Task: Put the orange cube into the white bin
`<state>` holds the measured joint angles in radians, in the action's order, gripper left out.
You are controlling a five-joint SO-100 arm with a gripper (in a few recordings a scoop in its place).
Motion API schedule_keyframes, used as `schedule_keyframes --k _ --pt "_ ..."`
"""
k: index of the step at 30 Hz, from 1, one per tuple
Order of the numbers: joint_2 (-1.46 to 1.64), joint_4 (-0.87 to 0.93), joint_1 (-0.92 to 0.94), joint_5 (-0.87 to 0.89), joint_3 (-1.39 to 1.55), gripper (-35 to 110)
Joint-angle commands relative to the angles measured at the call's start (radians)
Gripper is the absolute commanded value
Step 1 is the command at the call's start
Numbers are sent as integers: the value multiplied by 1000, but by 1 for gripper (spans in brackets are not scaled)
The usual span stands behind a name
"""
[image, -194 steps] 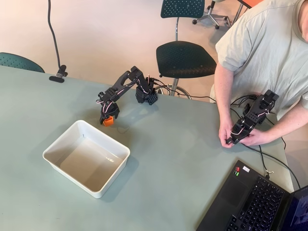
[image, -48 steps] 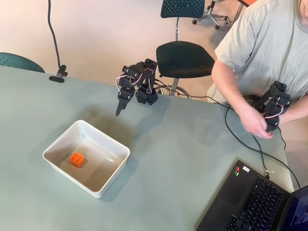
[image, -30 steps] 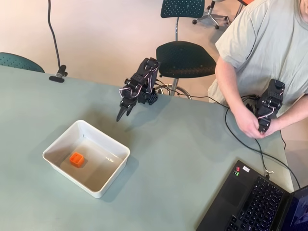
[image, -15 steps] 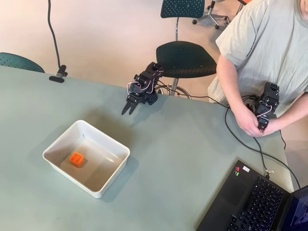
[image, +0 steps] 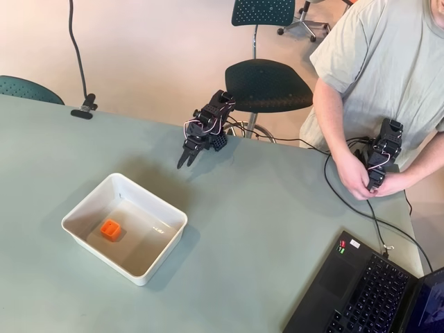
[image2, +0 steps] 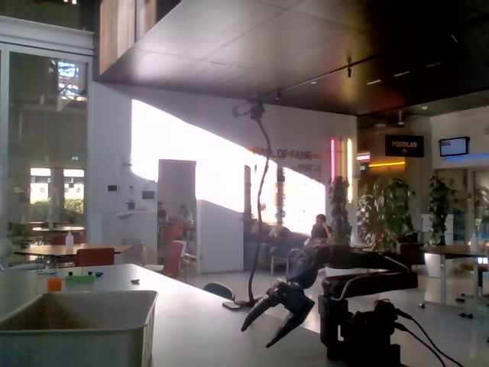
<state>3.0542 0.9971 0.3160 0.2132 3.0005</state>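
Nearest the bottom edge of the overhead view, a laptop (image: 374,291) sat on the grey-green table (image: 263,229) at the lower right corner, its keyboard facing up. To its left, in the lower left part of that view, I saw the white bin (image: 125,227) resting flat on the table, and the orange cube (image: 109,229) lay inside it on the bin's floor, toward its left side, apart from the walls. In the fixed view the white bin (image2: 76,330) showed side-on at the lower left, and its near wall hid the inside, so I could not pick out the cube there.

Farther back, well apart from the bin, my gripper (image: 186,160) hung above the table near the arm's base (image: 211,141), fingertips angled down toward the surface. Its two fingers stood spread with nothing between them; the fixed view showed the gripper (image2: 269,327) the same way, a clear gap between the dark fingers, just above the tabletop.

At the right of the overhead view a person in a pale shirt (image: 381,62) sat at the table's edge. Beyond the table's far edge stood a dark chair (image: 269,84), with another chair (image: 262,12) farther back, and a black clamp (image: 84,109) with its stalk rose at the far left edge of the table.
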Motion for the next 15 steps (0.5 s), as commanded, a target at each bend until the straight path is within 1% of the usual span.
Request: schedule_keyframes --k 1,15 --pt "-2 5 -2 5 -3 21" --pt "11 21 -8 -11 31 20"
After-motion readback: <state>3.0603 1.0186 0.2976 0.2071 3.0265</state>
